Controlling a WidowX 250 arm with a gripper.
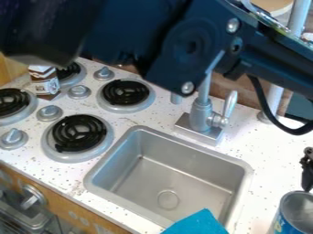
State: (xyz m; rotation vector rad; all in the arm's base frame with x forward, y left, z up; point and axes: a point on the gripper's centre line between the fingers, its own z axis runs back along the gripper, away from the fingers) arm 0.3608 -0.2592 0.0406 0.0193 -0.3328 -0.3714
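While the left side holds the stove, a brown-and-white container stands upright among its burners, beside the rear-left coil. Right of the stove, the metal sink is set into the counter, its faucet behind it. A blue, cloth-like piece overlaps the sink's front rim. The black arm spans the top, slanting down toward the right edge. At that edge the end effector hangs low, pointing down, just above the can; contact cannot be confirmed. The can is at lower right, beside the sink. Judged stage: positioned near the can, no grip evident. Judged requirement: any descent needs alignment with the can's rim. Spread or pressed together: cannot tell.
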